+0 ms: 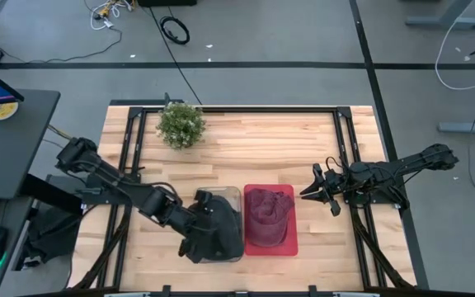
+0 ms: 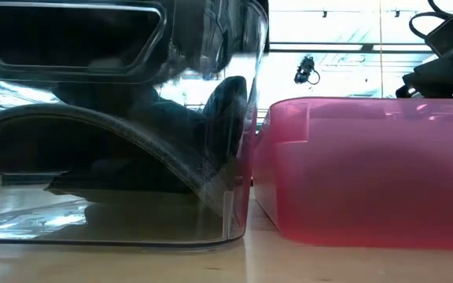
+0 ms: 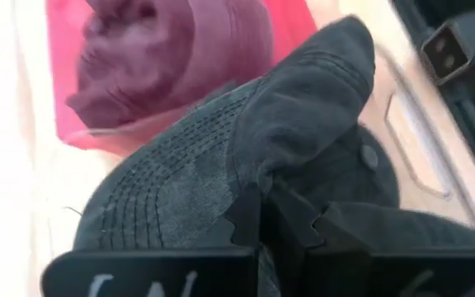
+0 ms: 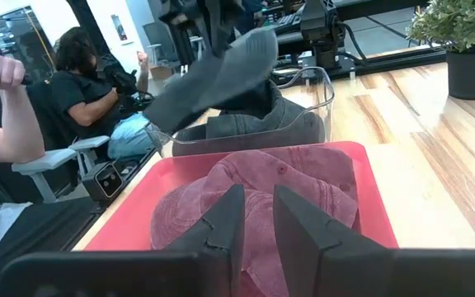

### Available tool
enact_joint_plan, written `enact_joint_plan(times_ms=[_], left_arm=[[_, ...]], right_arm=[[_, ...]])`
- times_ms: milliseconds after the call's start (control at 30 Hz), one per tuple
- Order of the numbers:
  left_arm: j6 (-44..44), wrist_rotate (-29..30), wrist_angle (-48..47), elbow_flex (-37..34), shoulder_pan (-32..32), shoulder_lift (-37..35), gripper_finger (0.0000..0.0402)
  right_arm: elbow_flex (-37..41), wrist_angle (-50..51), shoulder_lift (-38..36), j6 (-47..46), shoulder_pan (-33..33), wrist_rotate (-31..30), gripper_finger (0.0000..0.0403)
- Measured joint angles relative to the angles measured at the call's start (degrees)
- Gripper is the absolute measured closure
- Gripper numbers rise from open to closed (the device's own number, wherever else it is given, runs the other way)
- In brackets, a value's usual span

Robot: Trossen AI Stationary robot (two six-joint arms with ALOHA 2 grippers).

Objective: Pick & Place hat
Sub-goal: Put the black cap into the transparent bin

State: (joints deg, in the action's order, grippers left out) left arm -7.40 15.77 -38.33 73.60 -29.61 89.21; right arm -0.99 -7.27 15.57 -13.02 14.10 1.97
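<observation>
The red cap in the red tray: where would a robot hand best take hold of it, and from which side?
Probably the crumpled crown of the red cap, pinched from straight above. It lies loose and bunched in the red tray, whose walls block a sideways approach. The right gripper hovers beside the tray; the left gripper is at the clear bin, gripping the dark cap.

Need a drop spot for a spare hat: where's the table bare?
Bare wood between the potted plant and the red bin, and beside the right gripper. Crowded up front: left gripper holds the dark cap over the clear bin.
</observation>
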Motion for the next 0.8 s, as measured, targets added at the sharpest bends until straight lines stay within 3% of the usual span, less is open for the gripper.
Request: enact_joint_plan(times_ms=[267,533,667,800], left_arm=[[0.6,-10.8,-0.1,0.1,5.0,6.3,0.0386],[4.3,-16.3,2.4,0.4,9.8,13.5,0.0384],[3.5,-21.2,3.2,0.4,12.0,15.4,0.0381],[3.3,-22.5,3.4,0.4,13.1,15.9,0.0378]], right_arm=[[0.0,0.0,0.0,0.0,0.0,0.0,0.0334],[0.0,0.0,0.0,0.0,0.0,0.0,0.0334],[0.0,0.0,0.0,0.0,0.0,0.0,0.0334],[0.0,0.0,0.0,0.0,0.0,0.0,0.0334]])
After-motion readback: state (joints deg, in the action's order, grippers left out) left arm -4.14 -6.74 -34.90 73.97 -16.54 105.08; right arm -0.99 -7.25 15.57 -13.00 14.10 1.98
